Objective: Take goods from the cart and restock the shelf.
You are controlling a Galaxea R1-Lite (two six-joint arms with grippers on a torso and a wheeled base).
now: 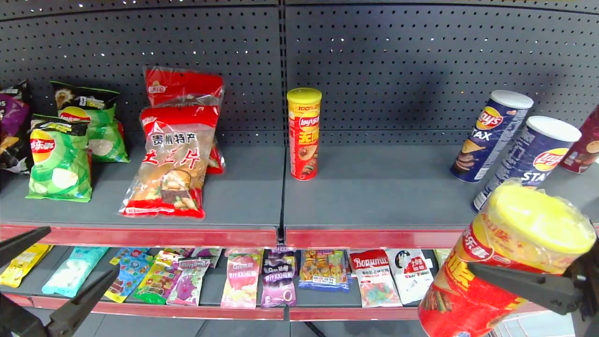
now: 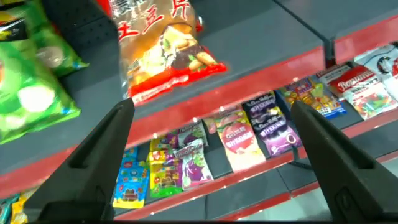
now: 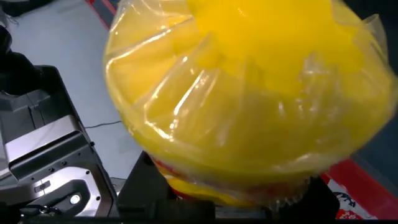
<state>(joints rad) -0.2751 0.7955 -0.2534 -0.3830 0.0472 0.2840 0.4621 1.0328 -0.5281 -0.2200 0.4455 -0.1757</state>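
head view showed the carrying step in hand: the right gripper point(image 1: 486, 274) was clamped across the body of a red chip can point(image 1: 510, 262) with a yellow lid, one black finger crossing its front. the can hung tilted, low at the robot's right, in front of the upper shelf's red edge and not yet over the shelf board. in the right wrist view the plastic-wrapped yellow lid sat very close to the camera.

the left gripper point(image 1: 83, 249) hung low at the robot's left with its fingers spread wide and nothing between them.

the next move probably called for lifting the can above the red lip, righting it, and setting it down on the bare grey upper shelf point(image 1: 374, 187). a matching can point(image 1: 304, 133) stood upright near the middle, so a place beside it seemed the natural spot.

the nearest hazard was a pair of blue cans point(image 1: 512, 145) leaning at the shelf's right, just behind the held can, with a dark red can point(image 1: 585, 150) beyond them at the edge; a wide swing could have knocked them over. red snack bags point(image 1: 173, 164) and green chip bags point(image 1: 61, 159) lay well apart to the left. small candy packets point(image 1: 243, 281) lined the lower shelf.
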